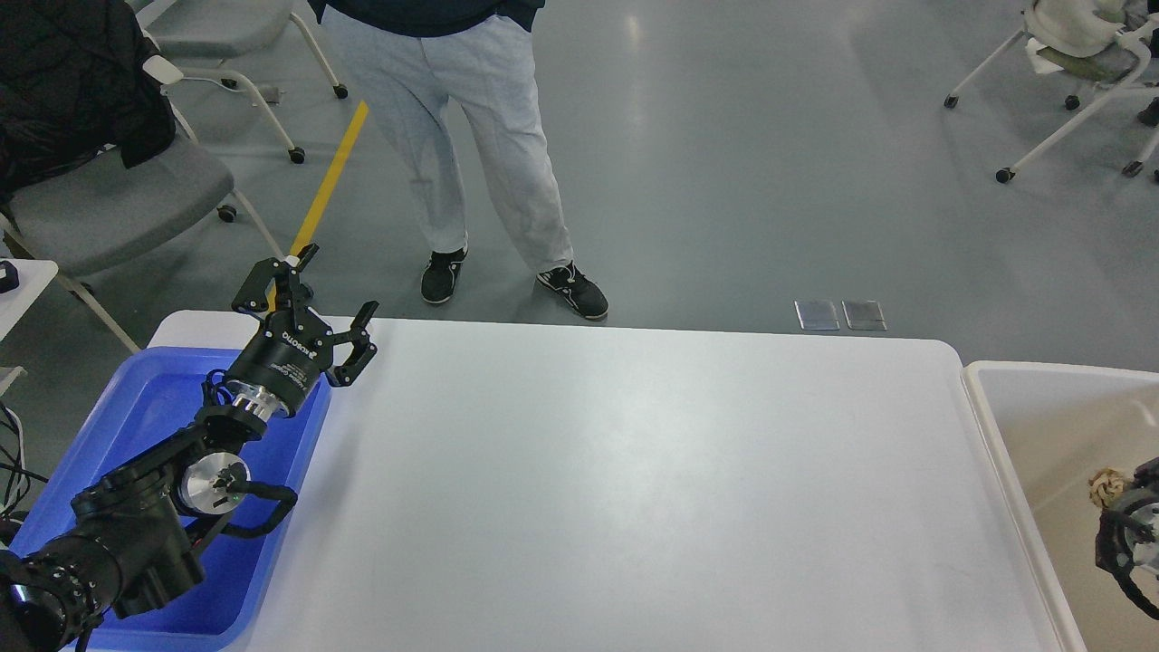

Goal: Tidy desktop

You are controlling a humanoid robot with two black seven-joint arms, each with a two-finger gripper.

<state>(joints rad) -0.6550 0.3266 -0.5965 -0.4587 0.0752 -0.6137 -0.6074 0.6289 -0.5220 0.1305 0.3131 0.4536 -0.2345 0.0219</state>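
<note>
The white desktop [634,480] fills the middle of the head view, and its surface shows no loose objects. My left gripper [339,282] is open and empty, raised over the far left corner of the desktop, above the far right rim of the blue tray [145,407]. Only a dark part of my right arm [1127,543] shows at the right edge, over the beige bin [1014,426]. Its fingers cannot be told apart. My right gripper holds a small tan object [1106,487] over the bin.
A person [480,136] stands close behind the desktop's far edge. A grey chair with a black jacket [81,136] is at the far left. Wheeled chairs [1077,72] stand at the far right. A yellow floor line [330,177] runs behind the left gripper.
</note>
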